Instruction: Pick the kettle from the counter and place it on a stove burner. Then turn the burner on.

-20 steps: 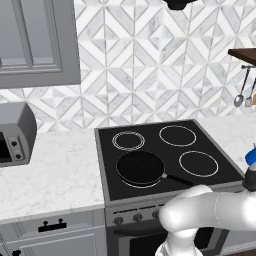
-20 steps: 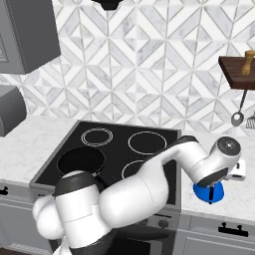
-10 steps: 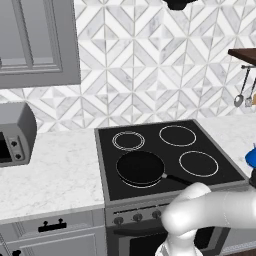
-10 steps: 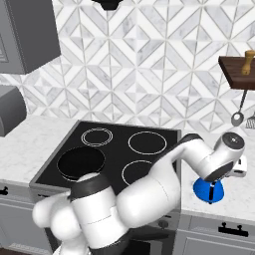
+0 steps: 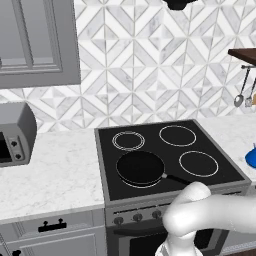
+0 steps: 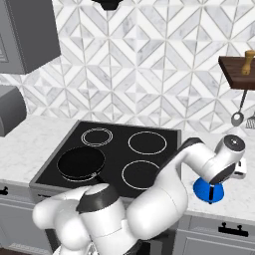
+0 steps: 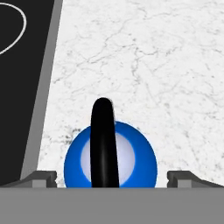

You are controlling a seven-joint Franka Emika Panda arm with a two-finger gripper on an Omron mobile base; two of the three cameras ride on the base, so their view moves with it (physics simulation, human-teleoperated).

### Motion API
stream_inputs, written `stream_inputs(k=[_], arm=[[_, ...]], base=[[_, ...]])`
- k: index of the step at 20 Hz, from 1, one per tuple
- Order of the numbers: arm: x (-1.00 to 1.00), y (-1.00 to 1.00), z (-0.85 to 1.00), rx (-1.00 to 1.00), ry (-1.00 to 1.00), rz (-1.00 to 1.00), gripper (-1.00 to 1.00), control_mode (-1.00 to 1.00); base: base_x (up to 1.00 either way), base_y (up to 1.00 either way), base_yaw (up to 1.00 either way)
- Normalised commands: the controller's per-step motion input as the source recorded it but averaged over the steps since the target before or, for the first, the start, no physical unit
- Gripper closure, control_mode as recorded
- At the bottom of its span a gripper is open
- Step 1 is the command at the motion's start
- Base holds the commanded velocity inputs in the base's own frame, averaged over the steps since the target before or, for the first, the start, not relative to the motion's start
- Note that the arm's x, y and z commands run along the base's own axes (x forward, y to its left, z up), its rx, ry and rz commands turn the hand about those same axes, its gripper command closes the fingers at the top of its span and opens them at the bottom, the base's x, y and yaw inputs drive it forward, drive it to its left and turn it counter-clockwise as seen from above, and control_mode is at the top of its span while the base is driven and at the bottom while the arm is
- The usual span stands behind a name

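Pincer (image 7: 110, 177) gapes wide astride kettle (image 7: 131, 151) on counter (image 7: 166, 65), beside cooktop (image 7: 22, 87) edge.

the kettle (image 7: 135, 162) is bright blue with a black handle and pale lid. the counter (image 7: 144, 57) is white with grey veins; the cooktop (image 5: 150, 145) is black with white rings.

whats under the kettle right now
The blue kettle stands on the white marbled counter, right of the black cooktop, not on a burner. The patch of counter beneath it is covered by its body.

Blue kettle (image 7: 131, 157) upright on marble counter (image 7: 153, 65)
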Motion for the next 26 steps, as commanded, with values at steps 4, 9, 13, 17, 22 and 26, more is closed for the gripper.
stream_inputs(k=[4,9,13,17,22,26], arm=[[0.0,0.0,0.0,0.0,0.01,0.0,1.0,-1.0],[0.01,0.0,0.07,0.0,0.0,0.0,1.0,-1.0],[0.11,0.0,0.03,0.0,0.03,0.0,1.0,-1.0],[-0.19,0.02,0.34,0.0,-0.01,0.0,1.0,-1.0],[-0.35,0.24,0.43,-0.02,-0.08,0.04,1.0,-1.0],[-0.1,0.55,0.14,-0.04,-0.14,0.07,1.0,-1.0]], base=[[0.0,0.0,0.0],[0.0,0.0,0.0],[0.0,0.0,0.0],[0.0,0.0,0.0],[0.0,0.0,0.0],[0.0,0.0,0.0]])
